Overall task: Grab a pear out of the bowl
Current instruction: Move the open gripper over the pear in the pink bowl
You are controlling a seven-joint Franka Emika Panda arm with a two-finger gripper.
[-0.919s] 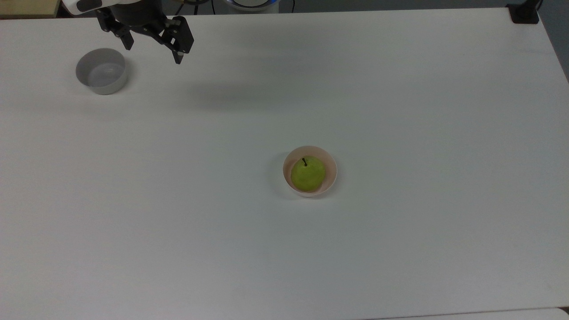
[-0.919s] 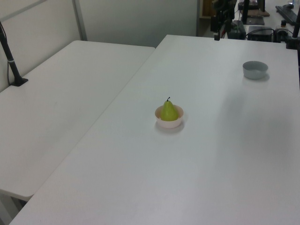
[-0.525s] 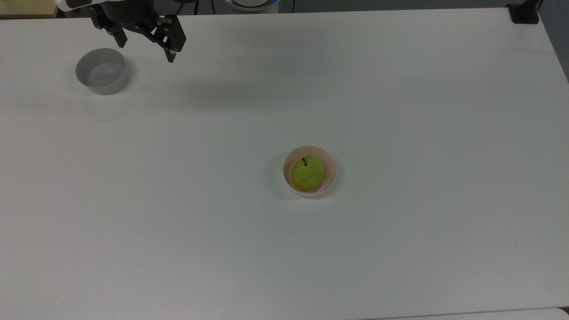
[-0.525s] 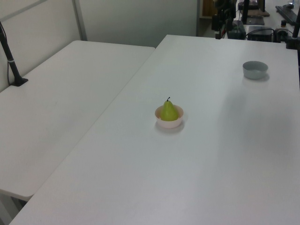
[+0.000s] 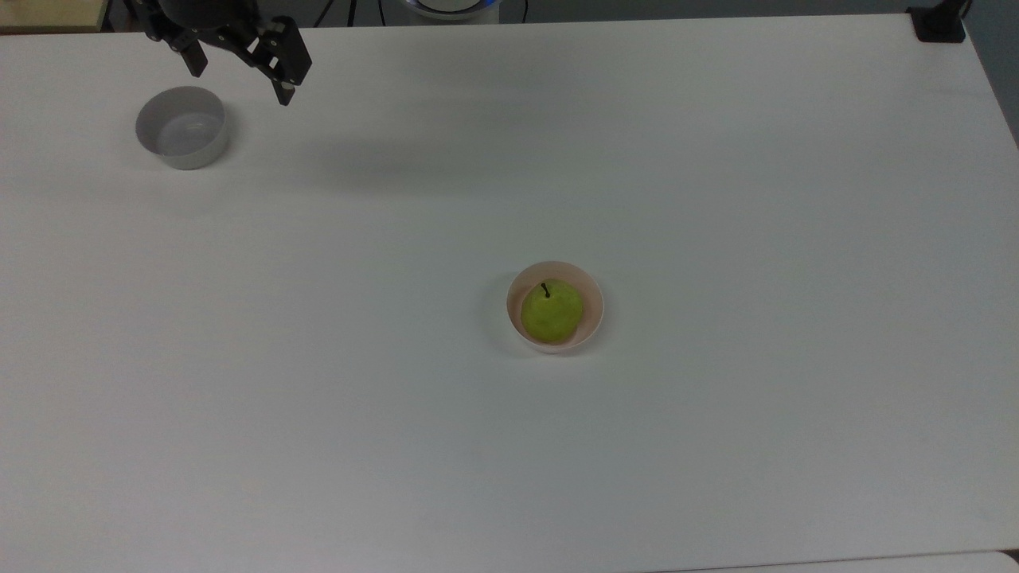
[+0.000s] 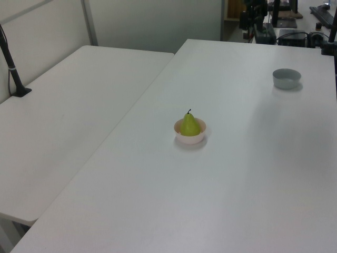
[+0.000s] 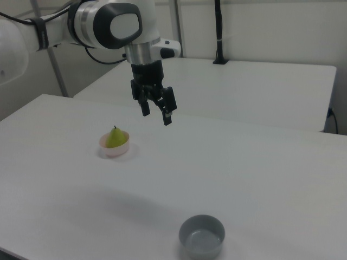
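Pincer [image 5: 239, 79] shifted toward table [image 5: 716, 159] edge, fingers apart, pear [image 5: 550, 311] in bowl [image 5: 592, 306]

My pincer [image 7: 156, 115] hangs in the air, pointing down, its two black fingers [image 7: 167, 116] spread apart with nothing between them. In the top view it sits at the upper left corner [image 5: 239, 72]. My white arm [image 7: 65, 30] reaches in from the right view's left, wrist bent downward.

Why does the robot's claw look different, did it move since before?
Yes. In the top view the gripper slid toward the top view's left, nearer the grey bowl.
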